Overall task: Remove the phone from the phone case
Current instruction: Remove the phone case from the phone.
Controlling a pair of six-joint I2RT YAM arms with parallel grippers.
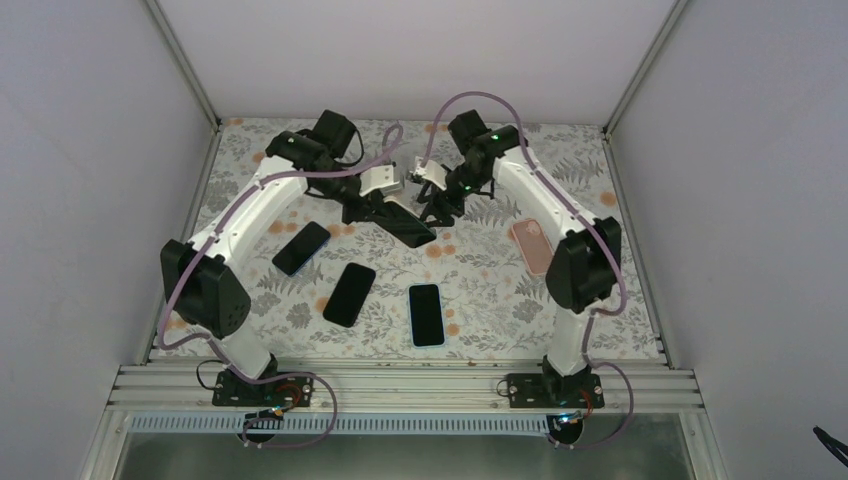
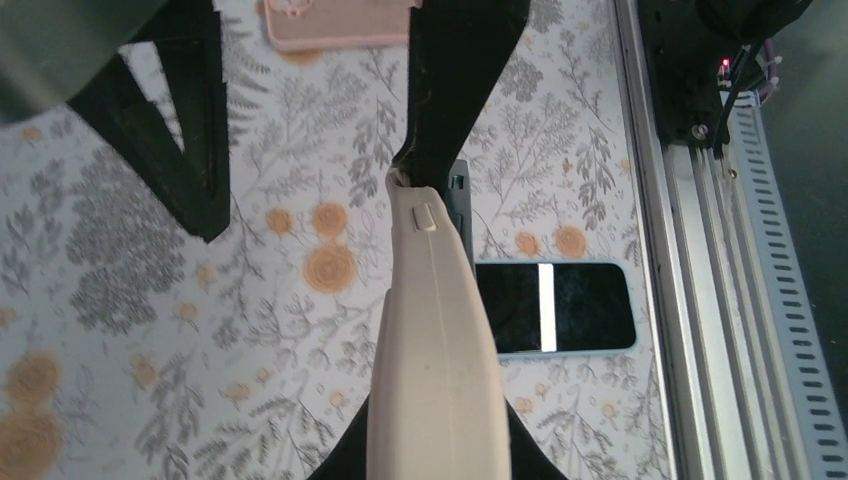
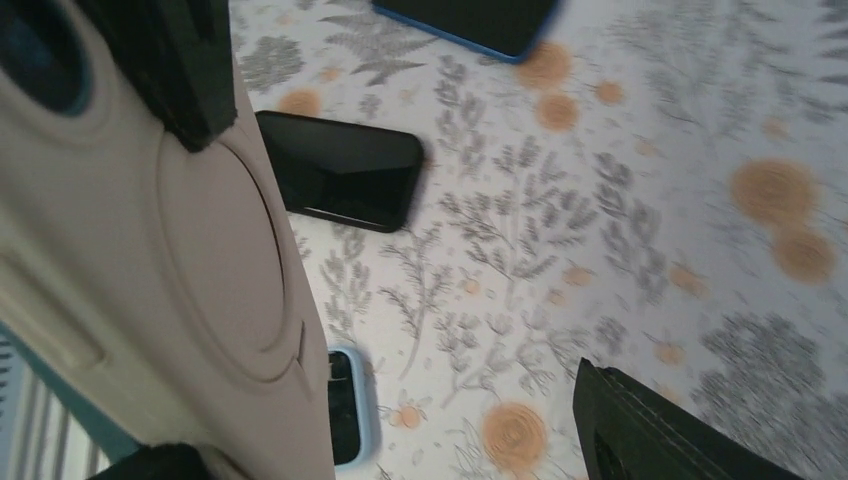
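My left gripper [image 1: 398, 220] is shut on a phone in a beige case [image 1: 412, 232] and holds it tilted above the table's far middle. In the left wrist view the case [image 2: 435, 340] is edge-on between my fingers, and the phone's dark edge [image 2: 459, 200] shows beside its top end. My right gripper [image 1: 432, 205] is open at the case's far end; one of its fingers [image 2: 455, 90] touches the case's top corner, the other [image 2: 180, 150] stands apart. In the right wrist view the case's back [image 3: 150, 260] fills the left side, beside my left finger.
A pink empty case [image 1: 530, 246] lies at the right, also in the left wrist view [image 2: 340, 25]. A blue-cased phone [image 1: 426, 314], a black phone [image 1: 349, 293] and a dark phone with a blue rim [image 1: 301, 248] lie on the floral cloth. The metal rail [image 1: 400, 385] runs along the near edge.
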